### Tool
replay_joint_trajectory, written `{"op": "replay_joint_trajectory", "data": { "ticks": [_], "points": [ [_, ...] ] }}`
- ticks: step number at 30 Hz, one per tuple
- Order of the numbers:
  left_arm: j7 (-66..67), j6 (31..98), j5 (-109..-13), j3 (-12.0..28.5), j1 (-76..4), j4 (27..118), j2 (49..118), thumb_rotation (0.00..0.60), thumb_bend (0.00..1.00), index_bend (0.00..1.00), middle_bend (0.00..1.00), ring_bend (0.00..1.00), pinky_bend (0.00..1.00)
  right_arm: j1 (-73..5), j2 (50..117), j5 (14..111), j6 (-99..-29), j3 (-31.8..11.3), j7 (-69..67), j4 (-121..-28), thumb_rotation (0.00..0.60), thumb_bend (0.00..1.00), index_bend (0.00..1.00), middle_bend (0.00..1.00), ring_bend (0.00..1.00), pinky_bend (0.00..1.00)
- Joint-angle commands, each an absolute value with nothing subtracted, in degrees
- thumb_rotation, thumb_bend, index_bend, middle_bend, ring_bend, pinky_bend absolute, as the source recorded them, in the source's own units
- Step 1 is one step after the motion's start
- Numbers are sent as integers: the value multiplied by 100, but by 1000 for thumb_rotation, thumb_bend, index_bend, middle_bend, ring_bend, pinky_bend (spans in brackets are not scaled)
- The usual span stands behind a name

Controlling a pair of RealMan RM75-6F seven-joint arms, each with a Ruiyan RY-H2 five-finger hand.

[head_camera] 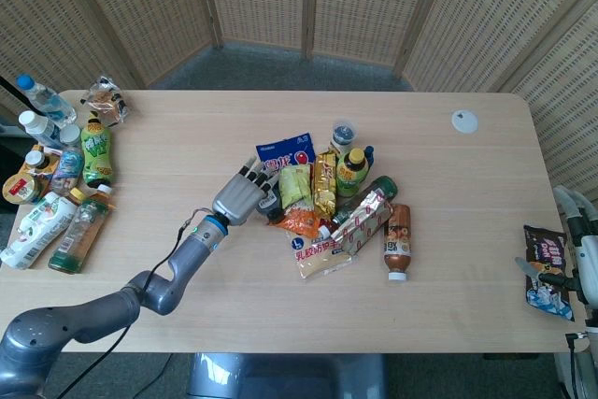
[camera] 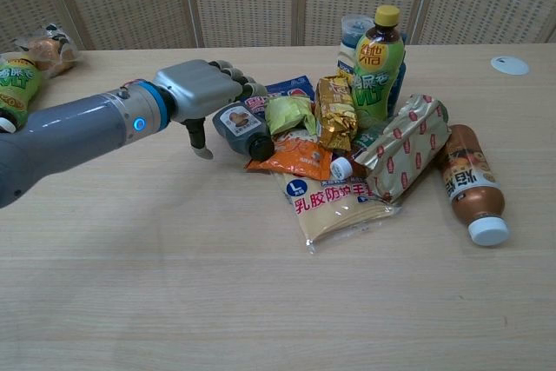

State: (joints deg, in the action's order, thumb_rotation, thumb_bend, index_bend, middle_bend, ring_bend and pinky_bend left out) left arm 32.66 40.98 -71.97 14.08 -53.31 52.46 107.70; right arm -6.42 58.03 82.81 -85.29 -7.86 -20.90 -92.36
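Observation:
My left hand (head_camera: pixel 241 195) (camera: pixel 201 93) reaches into the left side of a pile of snacks and drinks at mid-table. Its fingers are spread over a small dark bottle with a white label (head_camera: pixel 263 192) (camera: pixel 241 128), thumb pointing down beside it, and it grips nothing. Just beyond lie a blue packet (head_camera: pixel 287 149) and a yellow-green packet (head_camera: pixel 295 184). My right hand (head_camera: pixel 579 249) shows only partly at the far right edge, fingers apart. Its thumb reaches over a dark snack packet (head_camera: pixel 545 268) lying flat on the table.
The pile also holds a gold packet (head_camera: pixel 324 182), a green tea bottle (camera: pixel 376 62), an orange packet (head_camera: pixel 301 222), a beige packet (camera: pixel 334 206) and a brown bottle (camera: pixel 472 182). Several bottles (head_camera: pixel 56 175) crowd the left edge. A white disc (head_camera: pixel 464 121) lies far right.

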Motion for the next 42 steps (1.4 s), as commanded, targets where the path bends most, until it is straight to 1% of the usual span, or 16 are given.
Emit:
{"op": "replay_joint_trajectory", "data": {
  "ticks": [1, 6, 10, 11, 12, 13, 14, 15, 17, 18, 21, 23, 28, 32, 35, 42],
  "points": [
    [3062, 4082, -7191, 1353, -5505, 4848, 11041, 600, 0, 37, 0, 0, 0, -642, 5811, 8246, -8491, -798, -2118, -9192, 600, 0, 0, 0, 0, 0],
    [2896, 4055, -7228, 1243, -5583, 4459, 11241, 600, 0, 47, 0, 0, 0, -640, 5821, 8254, -8445, -786, -2167, -9183, 600, 0, 0, 0, 0, 0],
    [2811, 4063, -7228, 1241, -5680, 4225, 11434, 600, 0, 63, 6, 0, 0, -630, 5814, 8274, -8468, -795, -2168, -9204, 600, 0, 0, 0, 0, 0],
    [2797, 4078, -7225, 1251, -5703, 4186, 11474, 600, 0, 80, 44, 4, 1, -625, 5811, 8278, -8477, -797, -2169, -9211, 600, 0, 0, 0, 0, 0],
    [2790, 4121, -7229, 1262, -5730, 4144, 11524, 600, 0, 106, 112, 36, 21, -617, 5807, 8282, -8493, -802, -2172, -9217, 600, 0, 0, 0, 0, 0],
    [2812, 4159, -7245, 1255, -5746, 4108, 11556, 600, 0, 152, 227, 107, 79, -611, 5801, 8286, -8506, -805, -2175, -9222, 600, 0, 0, 0, 0, 0],
    [2850, 4196, -7265, 1237, -5760, 4073, 11584, 600, 0, 218, 363, 217, 183, -604, 5795, 8292, -8518, -806, -2180, -9225, 600, 0, 0, 0, 0, 0],
    [2918, 4244, -7283, 1217, -5772, 4030, 11619, 600, 0, 281, 458, 308, 287, -595, 5787, 8297, -8533, -808, -2189, -9229, 600, 0, 0, 0, 0, 0],
    [3036, 4340, -7281, 1201, -5769, 3969, 11693, 600, 0, 374, 569, 415, 423, -579, 5773, 8312, -8557, -809, -2208, -9239, 600, 0, 0, 0, 0, 0],
    [3073, 4379, -7282, 1193, -5762, 3950, 11722, 600, 0, 440, 644, 488, 510, -573, 5766, 8322, -8567, -808, -2218, -9246, 600, 0, 0, 0, 0, 0],
    [3110, 4511, -7322, 1144, -5727, 3924, 11792, 600, 0, 554, 781, 620, 637, -552, 5741, 8362, -8618, -811, -2239, -9274, 600, 0, 0, 0, 0, 0],
    [3084, 4584, -7372, 1099, -5699, 3945, 11798, 600, 0, 589, 834, 667, 670, -537, 5727, 8377, -8648, -813, -2253, -9292, 600, 0, 0, 0, 0, 0],
    [2940, 4852, -7487, 1107, -5657, 4242, 11639, 600, 0, 607, 868, 701, 685, -517, 5699, 8396, -8665, -810, -2280, -9314, 600, 0, 0, 0, 0, 0],
    [2999, 5174, -7569, 1209, -5638, 4810, 11270, 600, 0, 607, 871, 706, 685, -507, 5684, 8425, -8684, -806, -2288, -9333, 600, 0, 0, 0, 0, 0],
    [3235, 5397, -7588, 1294, -5590, 5458, 10843, 600, 0, 607, 871, 706, 685, -500, 5670, 8463, -8707, -802, -2298, -9360, 600, 0, 0, 0, 0, 0],
    [4027, 5821, -7366, 1557, -5365, 7304, 9668, 600, 0, 607, 871, 707, 685, -470, 5624, 8624, -8815, -770, -2304, -9481, 600, 0, 0, 0, 0, 0]
  ]
}}
